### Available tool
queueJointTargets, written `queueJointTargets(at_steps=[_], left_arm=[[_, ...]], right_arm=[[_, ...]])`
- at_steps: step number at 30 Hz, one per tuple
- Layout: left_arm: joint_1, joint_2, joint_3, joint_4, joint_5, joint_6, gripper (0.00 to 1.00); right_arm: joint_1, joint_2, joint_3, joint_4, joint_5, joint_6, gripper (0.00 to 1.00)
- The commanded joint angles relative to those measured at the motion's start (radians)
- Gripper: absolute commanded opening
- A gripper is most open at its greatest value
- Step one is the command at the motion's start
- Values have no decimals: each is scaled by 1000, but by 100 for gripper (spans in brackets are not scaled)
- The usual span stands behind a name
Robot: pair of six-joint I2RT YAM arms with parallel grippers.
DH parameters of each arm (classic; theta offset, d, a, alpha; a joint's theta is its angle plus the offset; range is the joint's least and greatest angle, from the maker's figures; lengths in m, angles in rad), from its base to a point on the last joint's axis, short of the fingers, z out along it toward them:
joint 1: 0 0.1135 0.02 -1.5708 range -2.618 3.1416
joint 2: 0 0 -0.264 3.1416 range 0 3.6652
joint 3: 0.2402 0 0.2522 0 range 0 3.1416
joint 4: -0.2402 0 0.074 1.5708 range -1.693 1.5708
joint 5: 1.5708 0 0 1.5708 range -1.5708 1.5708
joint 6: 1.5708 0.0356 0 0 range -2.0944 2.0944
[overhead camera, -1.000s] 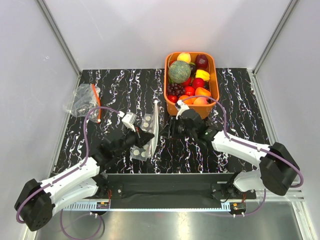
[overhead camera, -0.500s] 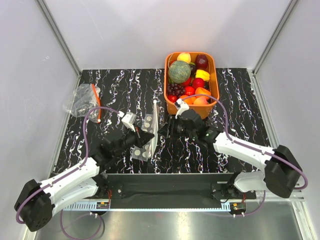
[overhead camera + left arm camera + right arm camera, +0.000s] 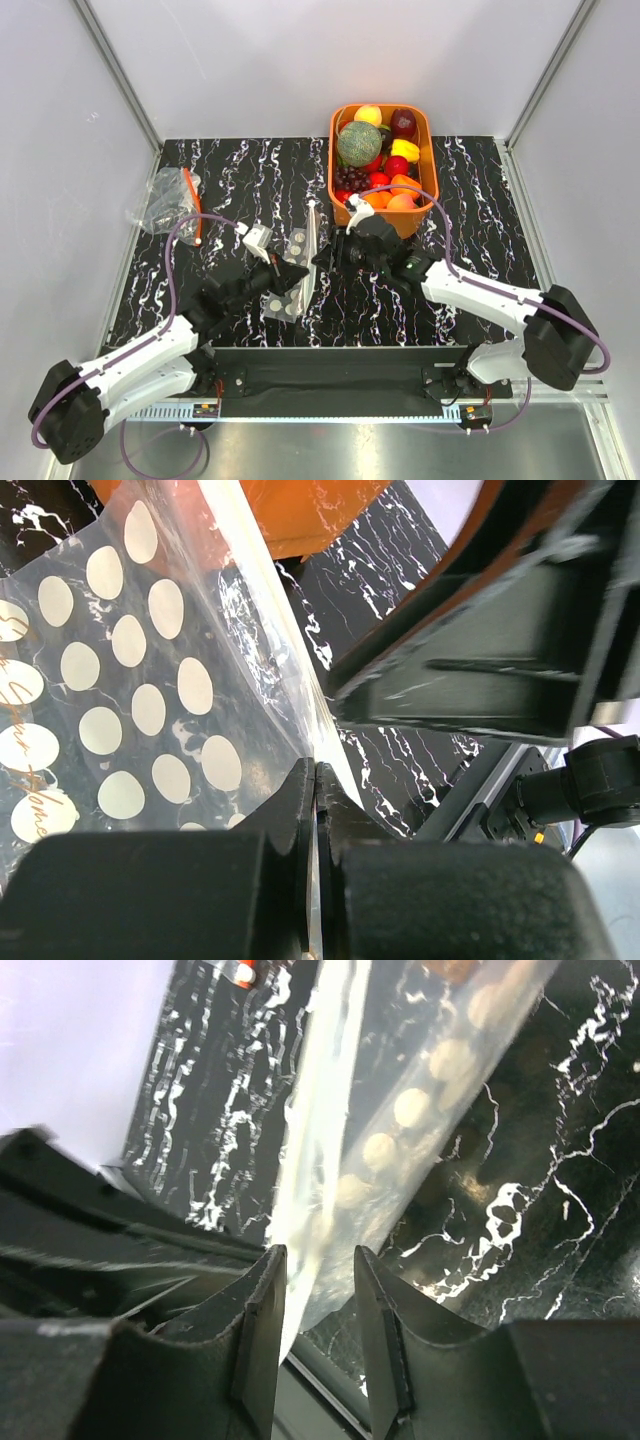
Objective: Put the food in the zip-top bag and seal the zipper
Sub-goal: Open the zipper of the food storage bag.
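**Left pincer (image 3: 315, 780) clamped on the flat transparent plastic zip-top bag (image 3: 130, 700) printed with white round dots; right pincer (image 3: 320, 1280) straddling its mouth edge**

Closest to the arm bases, the left pincer's two black fingers (image 3: 290, 810) are pressed together. The bag's clear film is nipped between them, right at the narrow pale press-seal zipper (image 3: 262, 580). From that pinch the strip runs away toward the far side of the table.

The bag stands on edge, roughly upright, over the black white-veined marble table (image 3: 480, 200). It is near the middle of the table, between the two pincers.

The right pincer reaches in from the right with its jaws narrowly parted. The zipper strip and the dotted film beside it pass through the gap. The strip lies close to one dark finger (image 3: 262, 1300), but that view is too blurred to tell whether either pad actually touches it.

Just beyond the right pincer sits the orange rectangular plastic basket (image 3: 334, 150), set against the table's far edge. The food lies in it among other toy produce:
- a small red-peach fruit (image 3: 401, 203) at the near end
- an orange round fruit (image 3: 404, 184) just behind it
- a green netted round melon (image 3: 358, 143) riding on top, farther back on the left side

A crumpled clear plastic wrapper with an orange strip (image 3: 165, 200) lies at the table's far left, well apart from the rest.
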Motion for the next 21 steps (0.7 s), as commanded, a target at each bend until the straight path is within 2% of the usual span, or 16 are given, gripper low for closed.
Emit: queueJointTargets(at_steps=[1,10,13,16,17,19,21], left_arm=[[-2,-38,14,48,18,5,0],[-1,-34,15,56,42,12,0],[-1,-3,18,77,62,19,0],[-1,11,27,84,72,26,0],[-1,11,29,79,70,31,0],[-1,0,29,73,66,32,0],[-1,-18,26,65,50,35,0]], right_arm=[[14,23,45,17,26,-11,39],[15,63,51,63,-29,-13,33],[20,85,77,59,-60,-14,26],[23,91,87,71,-89,-13,26],[21,85,74,80,-95,-10,27],[21,66,54,108,-100,7,39],[21,36,31,114,-94,15,45]])
